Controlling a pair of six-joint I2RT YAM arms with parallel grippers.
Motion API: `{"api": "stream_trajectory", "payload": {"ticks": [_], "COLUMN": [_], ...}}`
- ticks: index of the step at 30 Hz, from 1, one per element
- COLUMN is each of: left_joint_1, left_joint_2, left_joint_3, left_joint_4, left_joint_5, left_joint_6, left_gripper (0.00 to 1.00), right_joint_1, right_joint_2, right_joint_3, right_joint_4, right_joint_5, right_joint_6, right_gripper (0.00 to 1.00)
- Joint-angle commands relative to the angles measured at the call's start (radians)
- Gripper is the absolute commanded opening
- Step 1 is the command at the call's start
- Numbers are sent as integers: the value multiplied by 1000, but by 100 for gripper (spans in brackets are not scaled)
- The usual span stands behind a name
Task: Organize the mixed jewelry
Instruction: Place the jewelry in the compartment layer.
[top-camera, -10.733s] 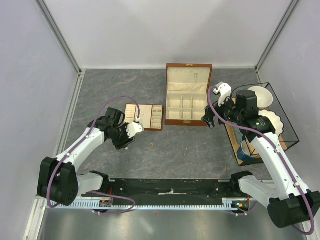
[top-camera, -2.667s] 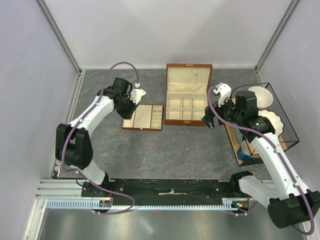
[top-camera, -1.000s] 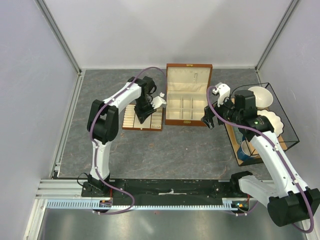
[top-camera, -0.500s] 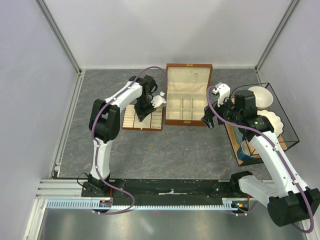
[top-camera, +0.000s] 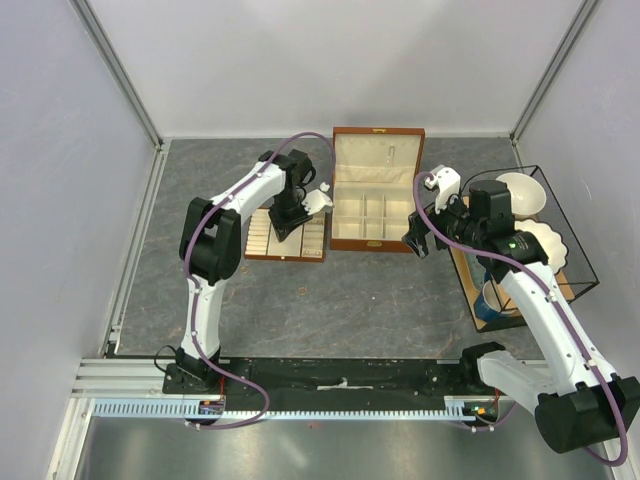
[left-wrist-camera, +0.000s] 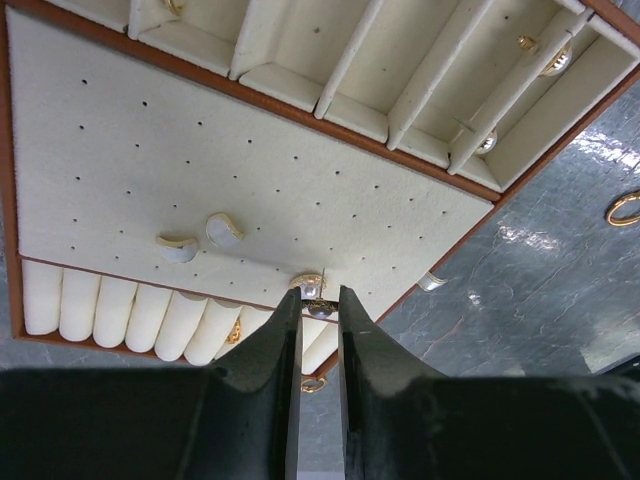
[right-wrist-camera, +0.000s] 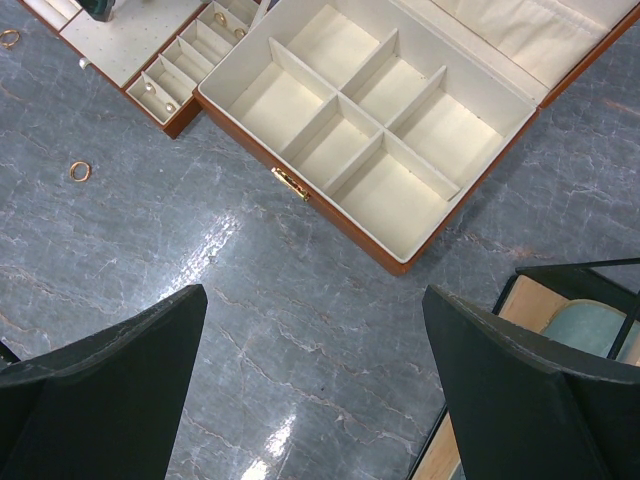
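Loose gold ring (top-camera: 302, 291) on table (top-camera: 380, 300), nr front of tray (top-camera: 262, 238). L gripper (left-wrist-camera: 319, 294) is over tray's dotted pad (left-wrist-camera: 200, 150), fingers nearly together, pinching tiny pale stud (left-wrist-camera: 320, 309) at pad's near edge. 2 more studs (left-wrist-camera: 224, 228) sit on pad, and small pcs (left-wrist-camera: 555, 62) lie in tray compartments. R gripper (right-wrist-camera: 315, 292) is spread wide, hovering above table in front of open box (right-wrist-camera: 343, 98).

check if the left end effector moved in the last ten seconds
Yes. In the top view the left end effector went right and farther from the bases, from beside the flat cream slotted tray to above it.
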Motion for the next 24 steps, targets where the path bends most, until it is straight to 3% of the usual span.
{"api": "stream_trajectory", "payload": {"ticks": [1, 24], "left_joint_1": [-3, -16], "left_joint_2": [17, 34], "left_joint_3": [39, 36], "left_joint_4": [-11, -13], "left_joint_5": [-11, -14], "left_joint_6": [41, 37], "left_gripper": [17, 17], "right_joint_1": [-2, -2], "right_joint_2": [-5, -12], "right_joint_3": [-1, -6], "right_joint_4": [40, 43], "right_joint_5": [-13, -12], "right_joint_6": [-1, -1], "right_gripper": [98, 98]}}
